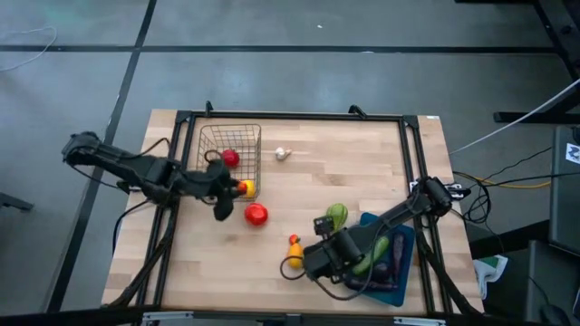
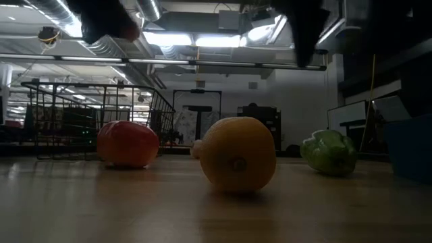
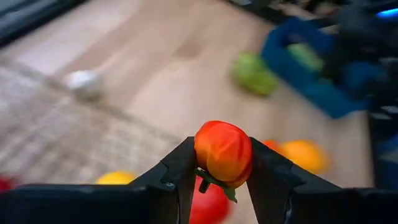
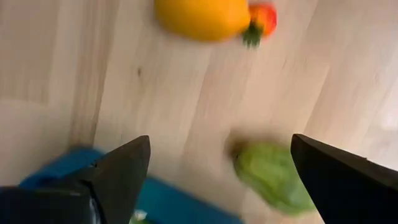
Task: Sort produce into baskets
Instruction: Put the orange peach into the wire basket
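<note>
While the right gripper (image 4: 217, 174) gapes, the left gripper (image 3: 222, 180) clamps — apparently — a tomato (image 3: 224, 152).

Pale matt wood-grain table (image 1: 362, 172), thin metal wire basket (image 1: 214, 138), glossy plastic tomato (image 3: 224, 152).

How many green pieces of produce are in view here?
2. A green pepper lies on the table beside the teal tray; a green piece lies in that tray, partly under the right arm. Others may be hidden there.
</note>
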Motion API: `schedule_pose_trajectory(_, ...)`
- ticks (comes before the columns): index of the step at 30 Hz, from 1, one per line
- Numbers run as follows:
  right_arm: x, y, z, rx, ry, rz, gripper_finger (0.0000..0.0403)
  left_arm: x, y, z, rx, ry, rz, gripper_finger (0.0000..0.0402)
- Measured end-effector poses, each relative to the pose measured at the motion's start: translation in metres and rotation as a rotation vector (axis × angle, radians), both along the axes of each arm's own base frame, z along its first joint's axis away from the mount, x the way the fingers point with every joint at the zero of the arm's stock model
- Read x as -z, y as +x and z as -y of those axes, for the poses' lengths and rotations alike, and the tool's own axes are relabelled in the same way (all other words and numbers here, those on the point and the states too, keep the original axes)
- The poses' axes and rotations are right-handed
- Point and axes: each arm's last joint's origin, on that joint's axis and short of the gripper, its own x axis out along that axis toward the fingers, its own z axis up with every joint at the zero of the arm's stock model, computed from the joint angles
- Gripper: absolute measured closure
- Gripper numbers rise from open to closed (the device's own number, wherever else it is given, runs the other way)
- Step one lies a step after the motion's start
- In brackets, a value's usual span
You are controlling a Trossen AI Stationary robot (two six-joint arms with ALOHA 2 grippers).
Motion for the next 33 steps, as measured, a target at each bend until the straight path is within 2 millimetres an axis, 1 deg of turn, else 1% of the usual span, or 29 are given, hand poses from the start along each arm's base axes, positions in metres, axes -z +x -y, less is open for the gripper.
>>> schedule_pose_trajectory(6,-0.002,0.020,0.007,-0.049,0.052,0.123,0.0018,0.015,-0.013,-0.030,-0.146,0.054,-0.234,0.0284)
schedule_pose_trajectory(9,-0.004,0.030,0.012,-0.039,0.080,0.190,0.0018,0.023,-0.016,-0.040,-0.202,0.066,-0.341,0.0284)
schedule_pose_trajectory(12,-0.007,0.039,0.016,-0.022,0.108,0.252,0.0018,0.028,-0.015,-0.047,-0.232,0.072,-0.407,0.0284)
schedule_pose_trajectory(17,-0.010,0.049,0.023,0.002,0.136,0.323,0.0018,0.038,-0.007,-0.052,-0.202,0.113,-0.501,0.0284)
schedule_pose_trajectory(24,-0.010,0.052,0.027,0.013,0.148,0.336,0.0018,0.056,0.008,-0.056,-0.183,0.144,-0.616,0.0281)
schedule_pose_trajectory(27,-0.010,0.052,0.027,0.003,0.150,0.335,0.0018,0.063,0.013,-0.058,-0.190,0.144,-0.655,0.0266)
schedule_pose_trajectory(33,-0.010,0.052,0.026,-0.122,0.155,0.315,0.0018,0.074,0.019,-0.062,-0.199,0.140,-0.717,0.0219)
